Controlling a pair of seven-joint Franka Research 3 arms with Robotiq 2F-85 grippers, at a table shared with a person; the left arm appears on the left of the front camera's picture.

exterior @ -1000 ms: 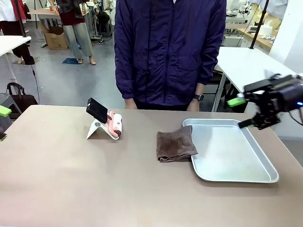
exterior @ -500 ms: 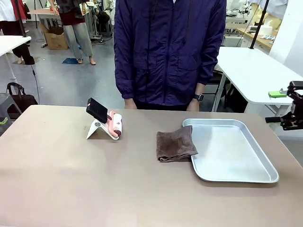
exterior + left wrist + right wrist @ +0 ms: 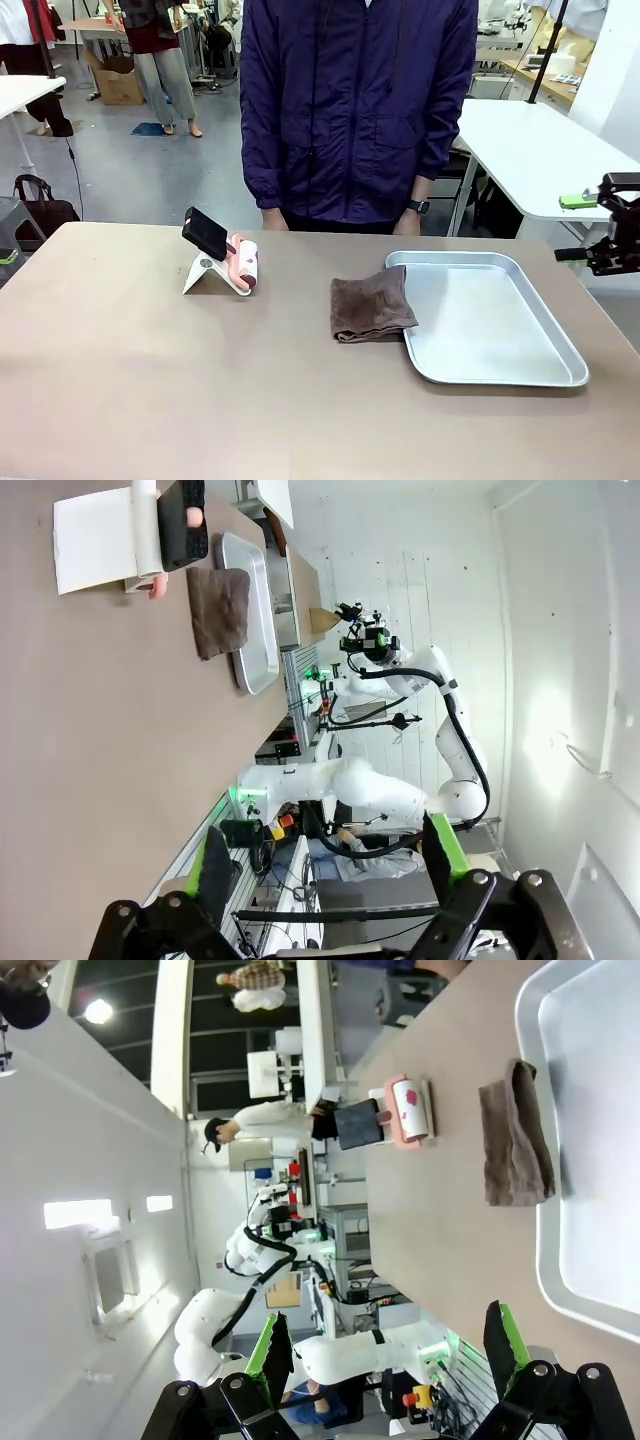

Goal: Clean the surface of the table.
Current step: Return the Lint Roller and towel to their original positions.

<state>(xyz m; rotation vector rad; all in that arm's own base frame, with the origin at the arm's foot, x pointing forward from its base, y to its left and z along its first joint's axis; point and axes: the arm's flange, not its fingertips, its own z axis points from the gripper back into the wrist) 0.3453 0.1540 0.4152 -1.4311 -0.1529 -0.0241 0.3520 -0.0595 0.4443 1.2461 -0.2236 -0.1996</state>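
The right jaws (image 3: 385,1360) are wide open and hold nothing. The left jaws (image 3: 330,865) are wide open too, with nothing in them. The bench (image 3: 150,380) lies well below both. On it, the brown cloth (image 3: 372,305) touches the tray (image 3: 560,370). A grab for the cloth could bump the tray and make it slide. A sloppy wipe could knock the small stand (image 3: 215,270) over.
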